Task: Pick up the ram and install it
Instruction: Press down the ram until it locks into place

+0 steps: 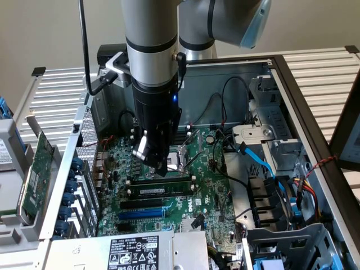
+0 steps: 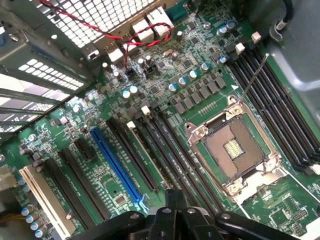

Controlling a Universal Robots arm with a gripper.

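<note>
The ram (image 1: 163, 190), a dark stick with a pale label strip, stands upright in a black memory slot beside the CPU socket (image 1: 181, 154). My gripper (image 1: 159, 167) points down at the middle of its top edge, touching it or just above it; I cannot tell which. Its fingers are shut together with nothing between them. In the wrist view the ram (image 2: 147, 152) runs edge-on between the black slots, its near end passing under my gripper (image 2: 172, 199). The open CPU socket (image 2: 232, 147) lies beside it.
The motherboard sits in an open PC case with metal walls all round. A blue slot (image 1: 140, 214) lies nearer the power supply (image 1: 132, 253). A green expansion card (image 1: 36, 169) leans outside the case at the exterior view's left. Blue and black cables (image 1: 256, 160) crowd the exterior view's right.
</note>
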